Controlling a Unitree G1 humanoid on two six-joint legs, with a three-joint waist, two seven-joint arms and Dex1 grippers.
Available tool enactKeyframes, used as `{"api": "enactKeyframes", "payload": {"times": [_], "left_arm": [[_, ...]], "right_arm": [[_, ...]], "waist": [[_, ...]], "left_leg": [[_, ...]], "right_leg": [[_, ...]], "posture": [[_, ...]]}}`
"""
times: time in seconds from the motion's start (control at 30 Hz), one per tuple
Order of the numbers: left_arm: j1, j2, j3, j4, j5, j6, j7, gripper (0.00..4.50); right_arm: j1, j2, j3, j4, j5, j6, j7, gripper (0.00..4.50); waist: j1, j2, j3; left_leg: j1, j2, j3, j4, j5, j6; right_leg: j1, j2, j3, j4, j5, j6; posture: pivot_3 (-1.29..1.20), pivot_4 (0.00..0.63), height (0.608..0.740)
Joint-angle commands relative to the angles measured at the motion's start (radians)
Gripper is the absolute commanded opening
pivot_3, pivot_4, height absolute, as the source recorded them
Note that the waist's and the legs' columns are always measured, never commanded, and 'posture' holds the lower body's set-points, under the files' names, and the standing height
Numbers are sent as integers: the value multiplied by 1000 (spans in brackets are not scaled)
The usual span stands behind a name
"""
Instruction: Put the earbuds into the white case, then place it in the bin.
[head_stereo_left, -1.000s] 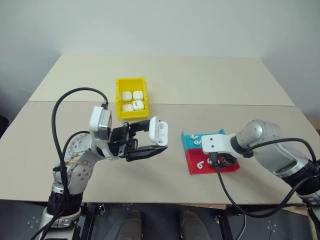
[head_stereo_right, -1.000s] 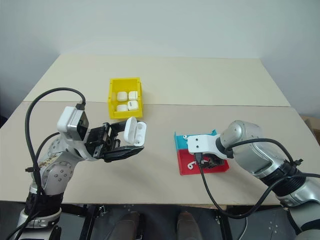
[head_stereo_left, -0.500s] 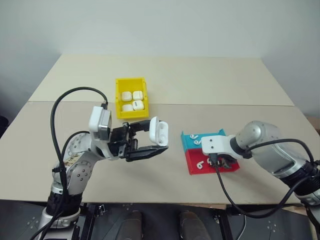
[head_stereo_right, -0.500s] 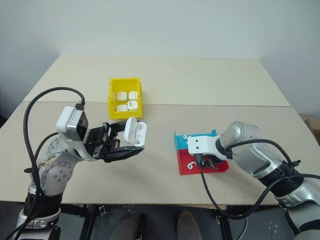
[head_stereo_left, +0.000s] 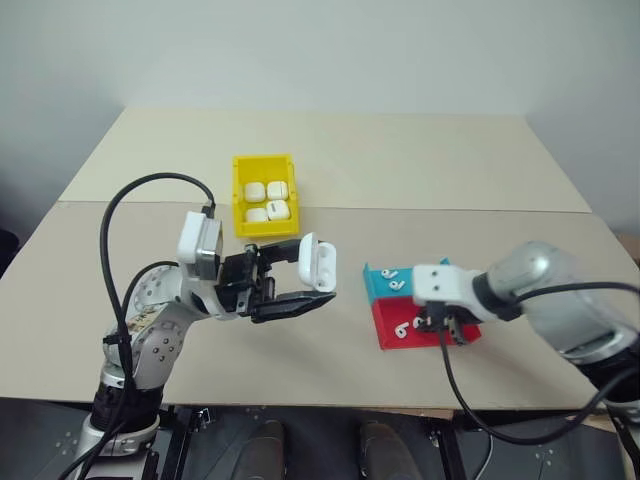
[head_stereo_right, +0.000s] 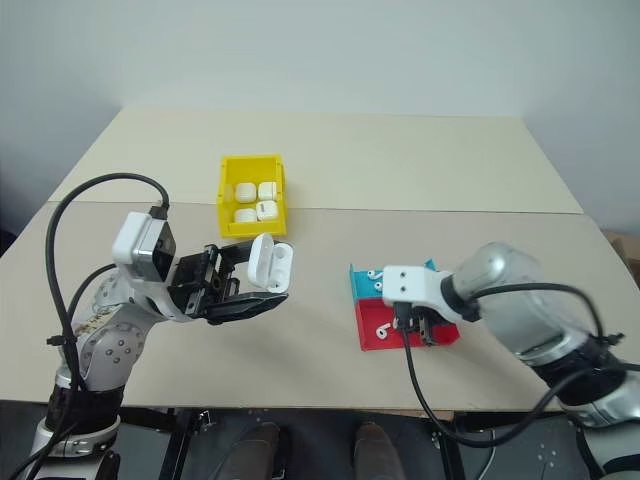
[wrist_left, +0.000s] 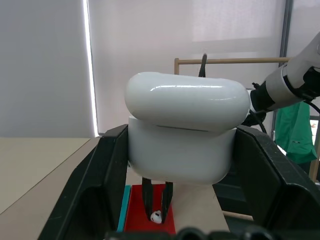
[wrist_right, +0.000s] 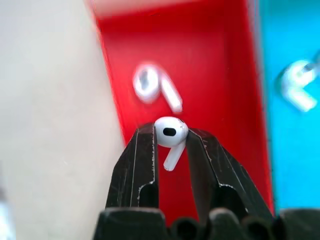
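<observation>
Closed since earlier: right gripper (wrist_right: 170, 145) pinching a tiny glossy white plastic earbud (wrist_right: 170, 133) above the flat red tray (wrist_right: 200, 65) (left gripper (wrist_left: 180, 170) clamps the rounded white case (wrist_left: 182, 135)).

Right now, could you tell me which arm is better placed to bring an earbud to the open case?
The right. Its tool is already shut on an earbud above the red tray. The left tool is occupied holding the white case with its lid open, facing the right arm.

right arm (head_stereo_left: 560, 300) motion-blurred, right gripper partly hiding red tray (wrist_left: 150, 210)
</observation>
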Motion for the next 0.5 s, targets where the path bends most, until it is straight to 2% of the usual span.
{"api": "enactKeyframes", "payload": {"times": [0.03, 0.13, 0.17, 0.23, 0.37, 0.5], "left_arm": [[-56, -20, -9, 2, -14, -18, -18, 2840], [-112, -63, -32, 50, -5, -23, -24, 2840], [-128, -78, -38, 64, -3, -20, -23, 2840], [-150, -95, -45, 82, -2, -12, -22, 2840], [-230, -145, -78, 124, 2, 51, 56, 2840], [-247, -145, -92, 116, 3, 97, 89, 2840]], "right_arm": [[59, 87, -365, -81, 255, 30, -18, 639], [81, 303, -637, -105, 450, 3, -174, 639], [73, 354, -681, -120, 493, 11, -232, 639], [65, 404, -722, -144, 554, 22, -307, 639], [0, 525, -787, -217, 781, 36, -522, 639], [11, 534, -763, -279, 907, 40, -651, 639]], "waist": [[1, 0, 0], [3, -2, -1], [2, -2, -1], [0, -1, -1], [-5, -1, -1], [-5, -1, -1]], "left_leg": [[0, 0, -1, 0, 0, 0], [2, 0, -1, 0, 0, 0], [2, 0, -1, 0, 0, 0], [2, 0, -1, 0, 0, 0], [1, 0, -1, 0, 0, 0], [1, 1, -1, -2, 0, 0]], "right_leg": [[1, 0, -1, 0, 0, 0], [4, 1, -2, -1, 0, 0], [4, 1, -1, -1, 0, 0], [3, 1, -1, 0, 0, 0], [1, 2, 0, 1, 0, 0], [1, 2, 0, 1, 0, 0]], "posture": [[0, 150, 740], [0, 150, 740], [0, 150, 740], [0, 150, 740], [0, 150, 740], [0, 150, 740]]}}
